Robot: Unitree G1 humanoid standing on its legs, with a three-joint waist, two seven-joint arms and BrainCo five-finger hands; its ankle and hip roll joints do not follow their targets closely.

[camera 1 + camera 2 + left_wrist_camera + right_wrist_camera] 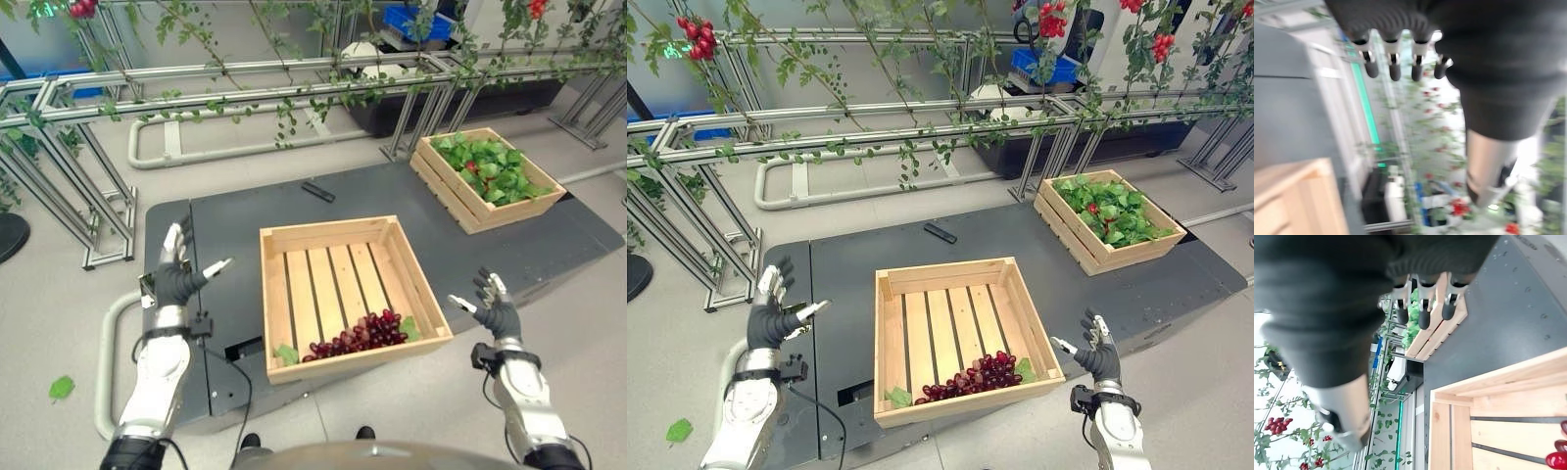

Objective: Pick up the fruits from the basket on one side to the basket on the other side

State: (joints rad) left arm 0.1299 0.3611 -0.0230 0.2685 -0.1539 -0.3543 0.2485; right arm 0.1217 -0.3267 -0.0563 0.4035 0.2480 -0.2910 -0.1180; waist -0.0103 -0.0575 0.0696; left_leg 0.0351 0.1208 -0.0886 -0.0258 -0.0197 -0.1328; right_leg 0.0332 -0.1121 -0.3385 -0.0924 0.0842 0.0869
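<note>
Grapes (358, 335), a dark red bunch, lie in the front middle of the near crate (294, 235), against its front wall, with a green leaf at each end of the row. Bunch's long axis runs roughly along that front wall, rising slightly toward the robot's right.

Right hand (496, 305) is raised beside the crate's right wall, apart from it, fingers straight and spread, holding nothing. Left hand (177, 277) is raised well to the crate's left over the dark table (235, 211), fingers likewise straight and empty.

Judgement: the right hand is the nearer; the grapes lie inward from it, toward the robot's left and below, past the crate wall. A reach over that wall and down would be needed.

Far crate (446, 186), holding green leaves and something small and red, stands at the table's far right, well apart. A small black object (317, 191) lies behind the near crate, toward the back.
</note>
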